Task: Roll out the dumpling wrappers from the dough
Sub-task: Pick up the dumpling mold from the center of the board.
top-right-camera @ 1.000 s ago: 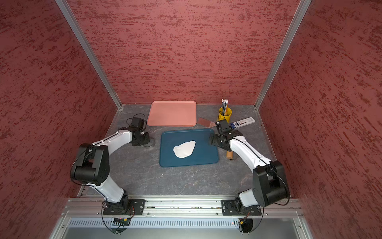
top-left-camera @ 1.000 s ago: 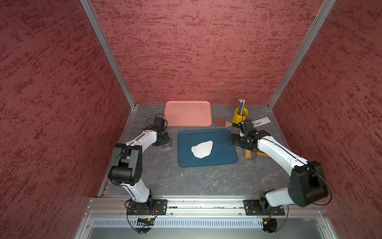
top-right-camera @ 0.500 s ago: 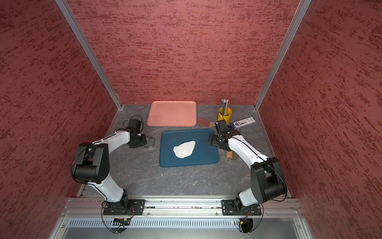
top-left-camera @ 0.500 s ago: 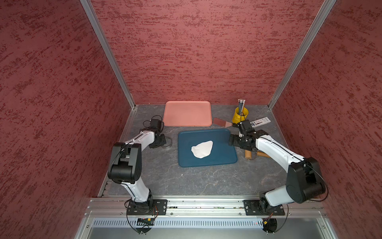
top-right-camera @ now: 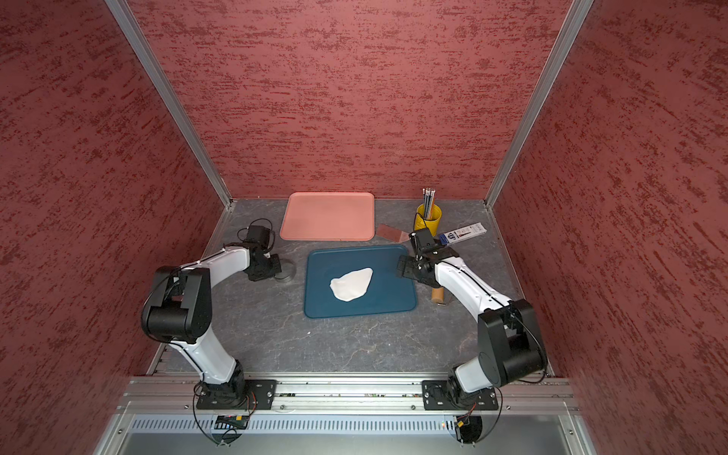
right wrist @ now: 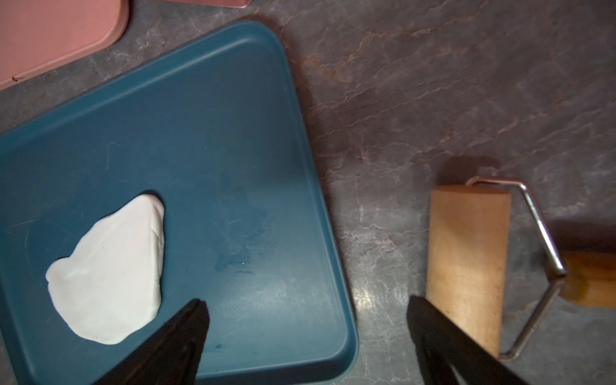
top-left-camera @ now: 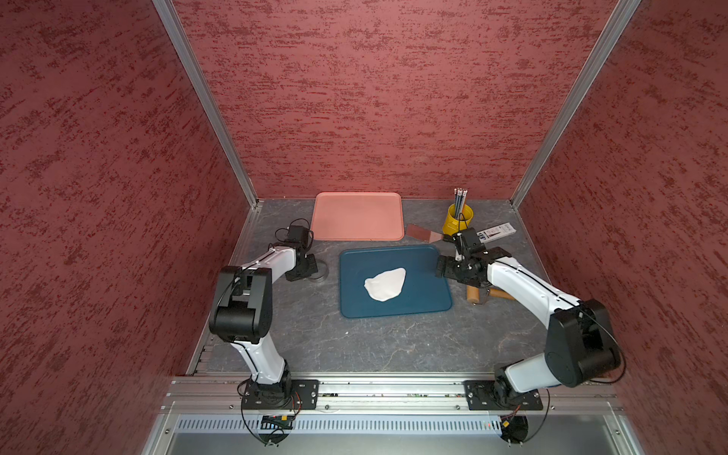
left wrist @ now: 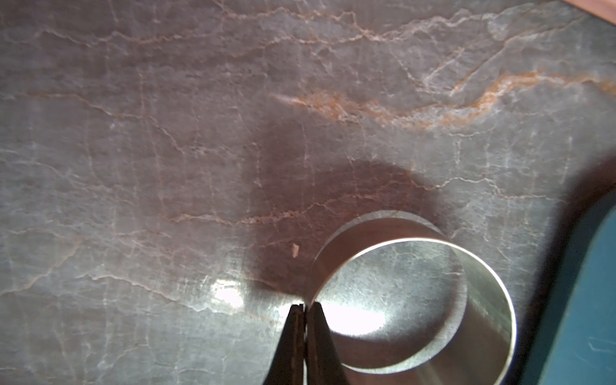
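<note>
The dough (top-left-camera: 385, 283) (top-right-camera: 351, 283) (right wrist: 110, 276) lies as a flattened white irregular mass in the middle of the blue tray (top-left-camera: 354, 307) (right wrist: 216, 133). No dumpling wrappers are in view. Left of the tray, a metal ring cutter (top-left-camera: 320, 272) (left wrist: 410, 300) stands on the table. My left gripper (left wrist: 305, 306) (top-left-camera: 305, 270) is shut on its thin wall, one finger inside and one outside. My right gripper (right wrist: 306, 301) (top-left-camera: 443, 270) hangs open over the tray's right edge, between the dough and a wooden roller (right wrist: 466, 263) (top-left-camera: 472, 293), holding nothing.
A pink tray (top-left-camera: 356, 216) sits at the back. A yellow cup (top-left-camera: 457, 218) with pencils, a brown scraper (top-left-camera: 419, 232) and a white pack (top-left-camera: 494, 230) stand at the back right. The roller's wire frame and handle (right wrist: 586, 283) point away from the tray.
My left gripper has closed on the ring cutter's wall. The right arm and the dough have hardly moved.
</note>
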`<action>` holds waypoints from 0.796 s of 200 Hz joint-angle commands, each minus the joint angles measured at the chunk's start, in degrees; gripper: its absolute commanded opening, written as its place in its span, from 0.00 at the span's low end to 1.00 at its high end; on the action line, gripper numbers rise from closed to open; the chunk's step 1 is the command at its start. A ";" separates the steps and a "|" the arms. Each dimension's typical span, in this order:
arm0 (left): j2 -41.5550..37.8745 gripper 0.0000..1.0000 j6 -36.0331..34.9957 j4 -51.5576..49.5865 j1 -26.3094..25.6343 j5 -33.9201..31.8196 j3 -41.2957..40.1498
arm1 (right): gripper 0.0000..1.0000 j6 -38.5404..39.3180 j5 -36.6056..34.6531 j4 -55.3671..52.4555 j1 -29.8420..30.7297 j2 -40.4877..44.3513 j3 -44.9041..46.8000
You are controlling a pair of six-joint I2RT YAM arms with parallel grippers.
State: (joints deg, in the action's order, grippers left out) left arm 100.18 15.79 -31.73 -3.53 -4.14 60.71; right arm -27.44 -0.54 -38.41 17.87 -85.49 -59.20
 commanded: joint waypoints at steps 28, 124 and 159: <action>-7.90 0.00 0.40 -3.43 -7.62 -2.61 4.16 | 0.98 3.45 -0.43 -2.56 0.65 4.02 -1.61; 4.47 0.00 5.87 -4.24 -34.51 0.29 15.84 | 0.81 0.77 4.69 -3.81 5.09 8.90 0.07; 6.93 0.00 6.79 -3.64 -36.11 -0.87 14.54 | 0.70 -2.08 6.89 -0.10 8.38 6.39 0.89</action>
State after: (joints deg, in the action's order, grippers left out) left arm 106.67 21.15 -35.46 -39.62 -4.23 75.61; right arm -26.89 3.77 -41.82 24.21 -77.38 -59.18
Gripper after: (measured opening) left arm 0.060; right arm 0.728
